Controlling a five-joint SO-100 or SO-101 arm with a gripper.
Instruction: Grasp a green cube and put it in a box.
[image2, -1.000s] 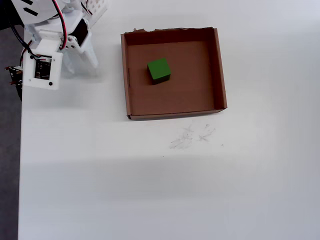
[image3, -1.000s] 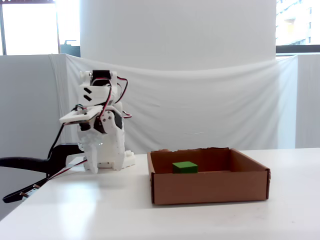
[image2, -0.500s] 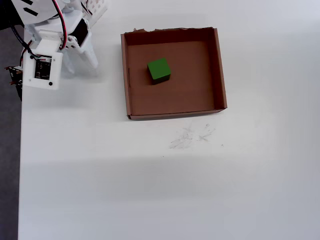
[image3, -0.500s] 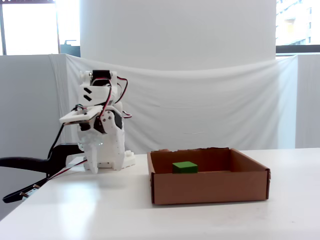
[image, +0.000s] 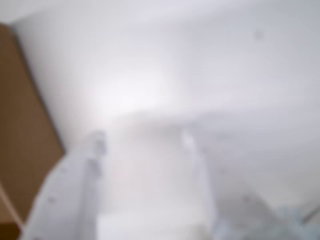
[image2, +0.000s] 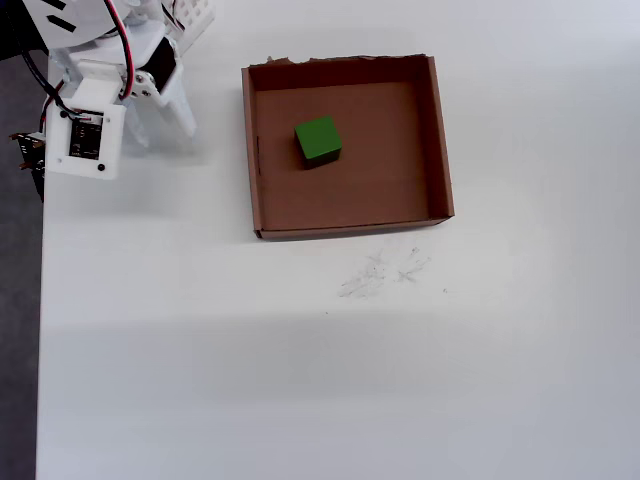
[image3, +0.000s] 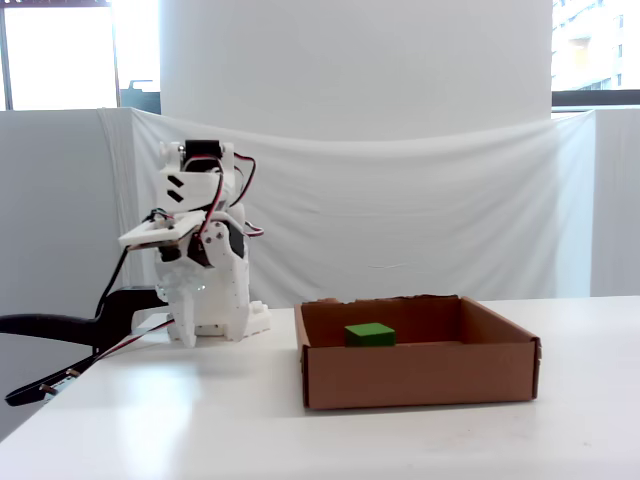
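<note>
White gripper (image: 142, 142), folded back near the table's (image2: 300, 380) far left corner in the overhead view, has its fingers spread apart with nothing between them in the blurred wrist view. Well apart from it, the cube (image2: 318, 140) rests flat inside the box (image2: 437, 150), toward that box's far left corner, touching no wall.

The cube (image2: 318, 140) is a small bright-green block with slightly rounded edges, lying flat on the floor of the box (image2: 435, 140), a little turned against the walls. It sits left of the middle, nearer the ragged far wall in the overhead view, touching no wall. The box is a shallow square brown cardboard tray with low walls, standing near the table's far edge.
</note>
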